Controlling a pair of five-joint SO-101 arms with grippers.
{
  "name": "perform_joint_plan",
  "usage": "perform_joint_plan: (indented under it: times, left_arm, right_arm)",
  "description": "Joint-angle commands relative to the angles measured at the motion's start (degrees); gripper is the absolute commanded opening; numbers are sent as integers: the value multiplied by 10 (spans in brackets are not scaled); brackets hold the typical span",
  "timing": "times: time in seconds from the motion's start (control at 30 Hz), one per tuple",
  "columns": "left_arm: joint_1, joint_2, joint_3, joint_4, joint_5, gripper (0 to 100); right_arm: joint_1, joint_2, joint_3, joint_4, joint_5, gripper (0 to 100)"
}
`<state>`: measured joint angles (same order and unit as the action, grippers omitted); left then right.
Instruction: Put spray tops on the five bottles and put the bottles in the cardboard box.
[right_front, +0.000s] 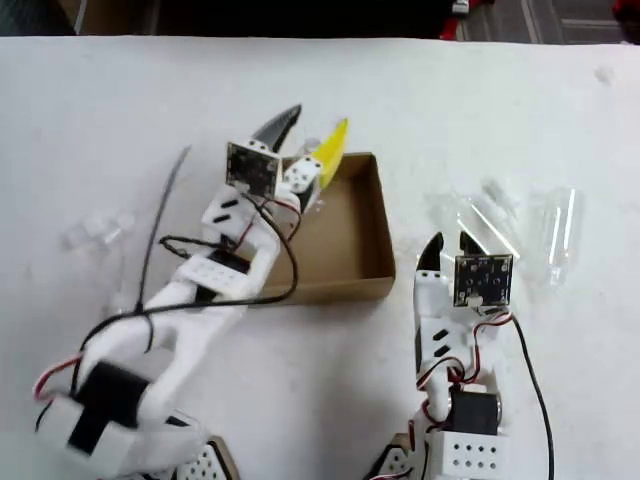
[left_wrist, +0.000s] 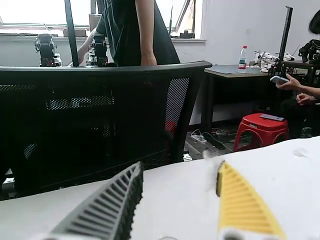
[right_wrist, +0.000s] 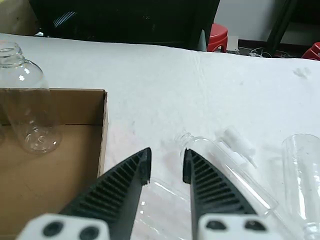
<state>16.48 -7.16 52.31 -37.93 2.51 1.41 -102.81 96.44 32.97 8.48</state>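
Observation:
The cardboard box (right_front: 345, 245) lies open in the middle of the table. My left gripper (right_front: 318, 122), one finger grey and one yellow, hovers open over the box's far left corner, and the left wrist view shows nothing between its fingers (left_wrist: 240, 205). A clear uncapped bottle (right_wrist: 27, 110) stands tilted inside the box (right_wrist: 65, 107) by the far wall. To the right of the box my right gripper (right_front: 450, 245) is open a little. Its tips (right_wrist: 166, 160) point at the neck of a clear bottle (right_wrist: 235, 172) lying on the table. A white spray top (right_wrist: 237, 145) lies beside that bottle.
More clear bottles lie right of the box (right_front: 560, 235), one near the view's edge (right_wrist: 302, 170). Small clear parts (right_front: 95, 230) sit at the far left beside a thin black strap (right_front: 165, 205). A black mesh chair (left_wrist: 100, 120) stands beyond the table's far edge.

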Motion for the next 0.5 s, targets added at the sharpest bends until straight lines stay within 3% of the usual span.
perform_joint_plan:
  times: [0.0,0.17,0.33,0.47]
  left_arm:
    - [-5,-161,-3,149,9,225]
    - [-5,-365,-8,418,57,225]
    - [-10,-525,-8,593,60,216]
    - [-29,-613,-9,694,60,60]
  right_arm:
    - [3,-3,4,-15,8,95]
    - [3,-3,4,-13,8,95]
    - [3,-3,4,-12,8,95]
    - [3,-3,4,-11,8,95]
